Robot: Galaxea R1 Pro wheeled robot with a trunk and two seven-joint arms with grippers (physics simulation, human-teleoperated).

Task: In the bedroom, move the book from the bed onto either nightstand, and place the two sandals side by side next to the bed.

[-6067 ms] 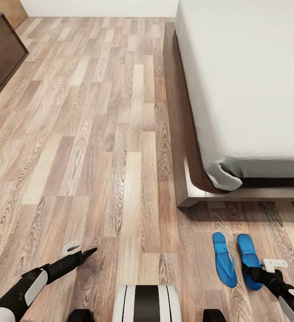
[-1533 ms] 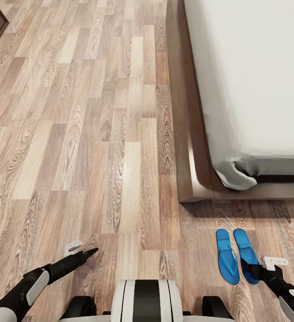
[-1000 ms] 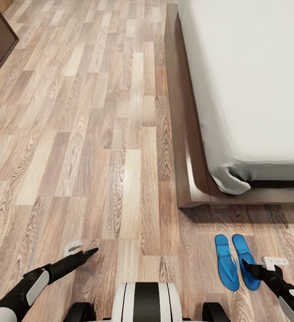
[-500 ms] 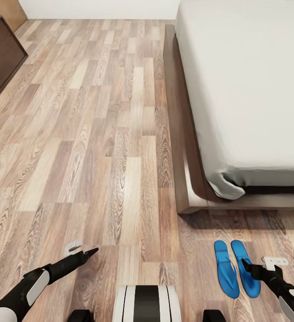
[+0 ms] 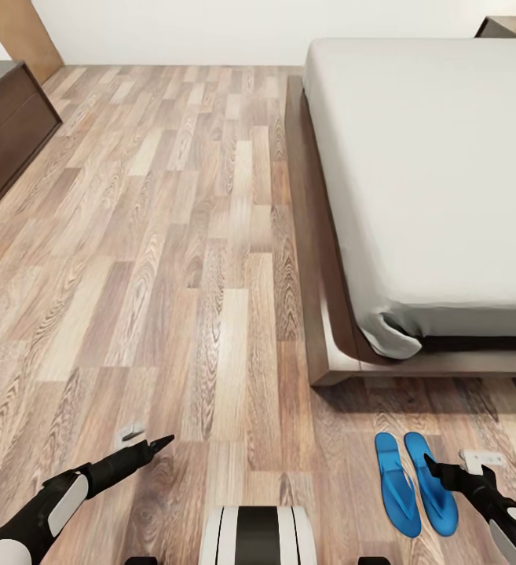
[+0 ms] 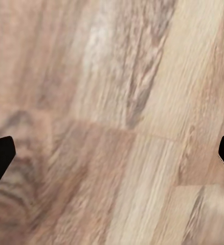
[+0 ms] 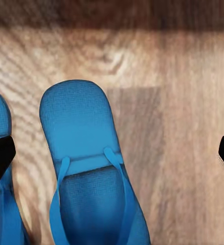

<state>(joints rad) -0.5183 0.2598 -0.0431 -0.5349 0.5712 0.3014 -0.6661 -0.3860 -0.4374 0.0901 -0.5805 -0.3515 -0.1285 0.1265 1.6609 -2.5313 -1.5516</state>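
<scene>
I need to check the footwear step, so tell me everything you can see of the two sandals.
The two sandals are bright blue flat flip-flops with blue Y-shaped straps and a finely textured footbed. They lie soles down on the wood-plank floor, side by side and parallel, just off the foot corner of the bed. The right gripper hangs open above the right-hand one; contact cannot be told.

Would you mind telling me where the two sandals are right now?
In the head view the two sandals lie side by side on the wood floor at lower right, just off the foot corner of the bed, with the right gripper above the right-hand one.
</scene>
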